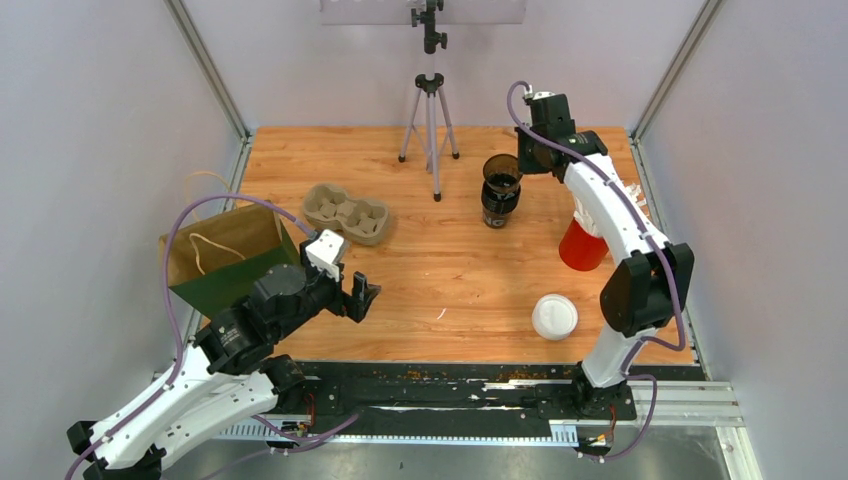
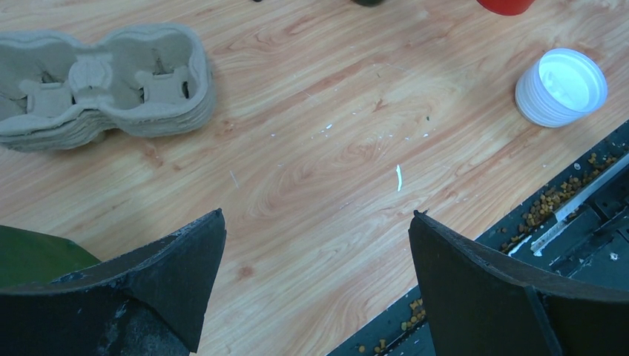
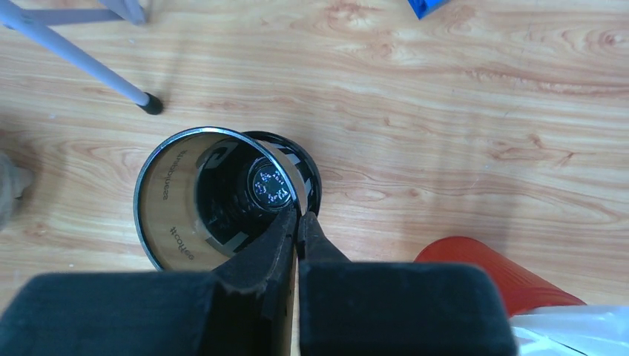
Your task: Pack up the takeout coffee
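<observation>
— Brown-lined cup (image 3: 174, 215), where was it?
— Your right pincer (image 3: 298, 216) pinched its rim, black stack (image 1: 497, 210) just below. Your left pincer (image 2: 317, 219) stood spread wide, far from it.

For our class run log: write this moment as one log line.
right gripper: shut on black cup rim | left gripper: open, empty | cup carrier: empty | white lids: untouched

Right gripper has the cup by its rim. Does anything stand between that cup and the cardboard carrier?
Yes. The tripod stands between the cup and the carrier, with its near leg planted on the table roughly on the straight line. A direct slide across would likely hit it.
</observation>
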### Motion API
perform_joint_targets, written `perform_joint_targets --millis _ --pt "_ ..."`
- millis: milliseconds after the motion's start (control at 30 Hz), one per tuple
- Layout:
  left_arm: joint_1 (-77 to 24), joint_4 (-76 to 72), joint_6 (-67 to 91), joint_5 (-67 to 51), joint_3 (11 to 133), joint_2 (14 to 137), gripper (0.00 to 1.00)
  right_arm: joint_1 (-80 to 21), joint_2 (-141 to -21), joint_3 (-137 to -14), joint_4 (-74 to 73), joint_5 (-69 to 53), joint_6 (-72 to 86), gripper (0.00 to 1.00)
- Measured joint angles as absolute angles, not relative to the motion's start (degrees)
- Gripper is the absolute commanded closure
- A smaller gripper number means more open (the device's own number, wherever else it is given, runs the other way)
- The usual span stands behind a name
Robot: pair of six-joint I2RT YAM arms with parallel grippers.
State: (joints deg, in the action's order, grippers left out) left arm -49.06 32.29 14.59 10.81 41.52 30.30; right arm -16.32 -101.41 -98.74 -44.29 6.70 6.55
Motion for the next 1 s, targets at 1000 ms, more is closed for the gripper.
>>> perform_joint_targets --millis 1000 --pt "-49.1 32.3 14.4 11.0 41.5 31.5 0.00 -38.6 -71.2 -58.6 -33.9 -6.0 19.1 1.00"
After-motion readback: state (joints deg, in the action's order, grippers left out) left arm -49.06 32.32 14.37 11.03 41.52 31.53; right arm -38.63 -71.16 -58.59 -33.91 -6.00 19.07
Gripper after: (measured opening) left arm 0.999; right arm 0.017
